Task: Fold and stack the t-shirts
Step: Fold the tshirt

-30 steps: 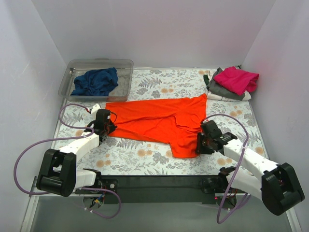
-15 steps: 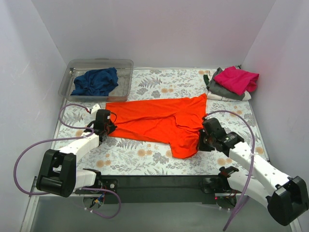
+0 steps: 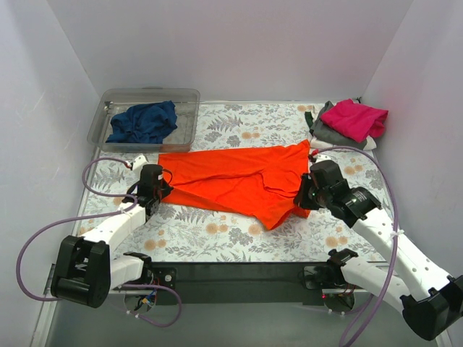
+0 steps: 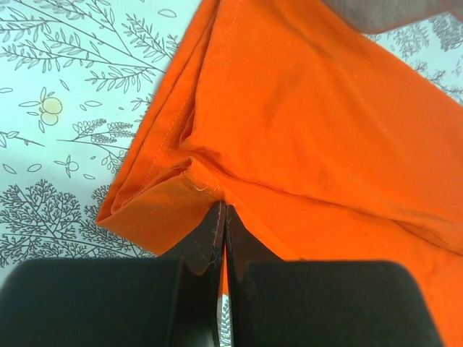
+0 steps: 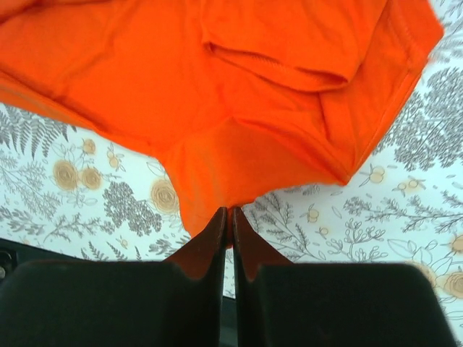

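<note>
Overhead, item one: orange t-shirt point(image 3: 239, 181), spread flat across the middle of the flowered table point(image 3: 239, 126), long axis running 9 to 3 o'clock. Item two: navy t-shirt point(image 3: 143, 121), bunched inside the clear tub point(image 3: 184, 97) at 10 o'clock. Item three: pink t-shirt point(image 3: 354, 118), folded on top of the grey t-shirt point(image 3: 333, 135) at 2 o'clock. I see the left gripper point(image 3: 160, 189) at the orange shirt's 9 o'clock edge and the right gripper point(image 3: 302, 199) at its 4 o'clock corner.

Left wrist: fingers point(image 4: 206, 242) pressed together, a sliver of orange hem pinched between them; folded cloth fills 12 to 3 o'clock.

Right wrist: fingers point(image 5: 210, 242) closed on the orange shirt's lower point at 6 o'clock, which hangs slightly raised; a sleeve fold lies at 1 o'clock.
</note>
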Motion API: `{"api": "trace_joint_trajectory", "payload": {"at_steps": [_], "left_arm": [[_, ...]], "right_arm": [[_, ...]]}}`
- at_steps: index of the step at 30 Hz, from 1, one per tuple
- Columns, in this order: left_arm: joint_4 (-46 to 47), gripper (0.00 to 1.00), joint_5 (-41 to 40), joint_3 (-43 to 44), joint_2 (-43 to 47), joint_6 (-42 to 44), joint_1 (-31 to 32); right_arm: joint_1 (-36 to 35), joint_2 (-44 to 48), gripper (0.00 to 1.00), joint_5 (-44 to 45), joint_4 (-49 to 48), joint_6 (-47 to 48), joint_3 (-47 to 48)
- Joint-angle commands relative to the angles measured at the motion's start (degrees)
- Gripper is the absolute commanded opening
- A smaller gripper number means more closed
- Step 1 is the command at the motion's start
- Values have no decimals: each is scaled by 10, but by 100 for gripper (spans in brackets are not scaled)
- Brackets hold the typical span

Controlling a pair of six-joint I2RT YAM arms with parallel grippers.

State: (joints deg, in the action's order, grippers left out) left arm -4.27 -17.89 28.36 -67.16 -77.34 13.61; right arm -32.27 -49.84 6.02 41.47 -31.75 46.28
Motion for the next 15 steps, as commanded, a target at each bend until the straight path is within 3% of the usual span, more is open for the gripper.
{"api": "trace_joint_trajectory", "payload": {"at_steps": [1,15], "left_arm": [[8,0,-29,-4,27,2,-2],[12,0,-55,34,-1,-2,-7]], "right_arm": [[-2,-20,1,49,-13,27,50],[16,-168,1,101,-113,102,125]]}}
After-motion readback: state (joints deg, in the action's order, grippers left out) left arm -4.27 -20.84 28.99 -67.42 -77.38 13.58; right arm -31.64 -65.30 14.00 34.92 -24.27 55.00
